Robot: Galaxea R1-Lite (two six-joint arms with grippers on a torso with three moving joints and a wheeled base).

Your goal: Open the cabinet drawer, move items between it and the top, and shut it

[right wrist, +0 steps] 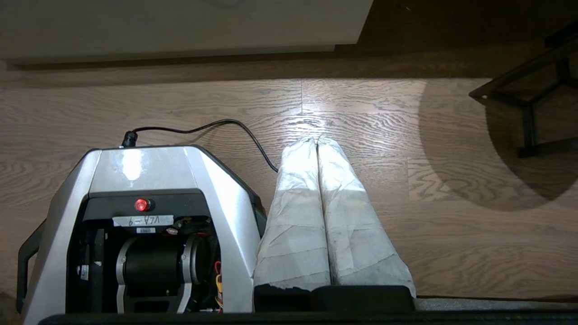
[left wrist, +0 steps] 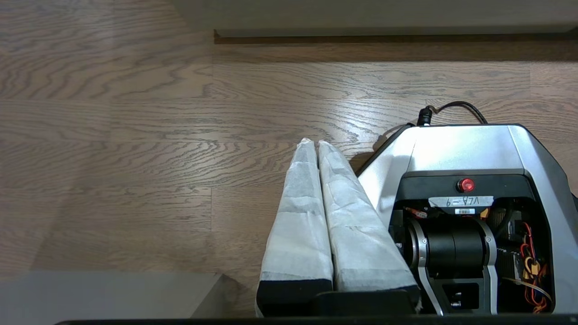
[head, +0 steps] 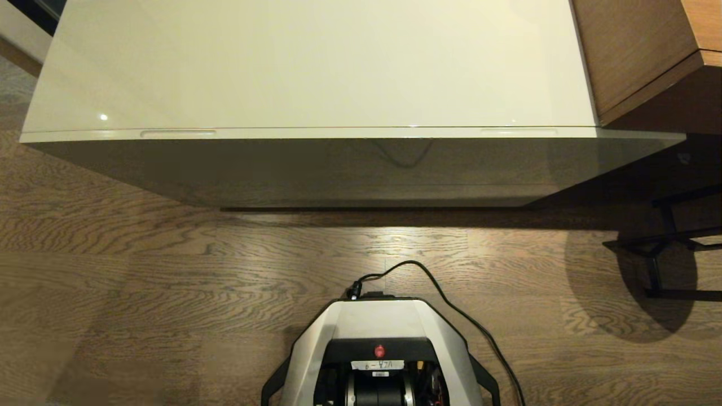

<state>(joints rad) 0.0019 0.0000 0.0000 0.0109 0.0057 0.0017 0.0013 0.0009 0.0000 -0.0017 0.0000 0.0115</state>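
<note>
The low cabinet stands straight ahead of me in the head view. Its glossy cream-white top [head: 316,62] is bare, and no items are in view. The cabinet drawer [head: 338,169] is pushed in flush, with one slim slot [head: 177,133] toward the left of its front edge and another [head: 518,131] toward the right. Neither arm shows in the head view. My left gripper [left wrist: 316,143] hangs shut and empty over the floor beside my base. My right gripper [right wrist: 316,140] is likewise shut and empty on the base's other side. Both pairs of fingers are wrapped in white cloth.
Brown wooden furniture [head: 637,51] adjoins the cabinet on the right. A black metal frame [head: 660,248] stands on the wood floor [head: 141,270] at the right. My base [head: 378,338] trails a black cable [head: 451,299]. A strip of floor separates base and cabinet.
</note>
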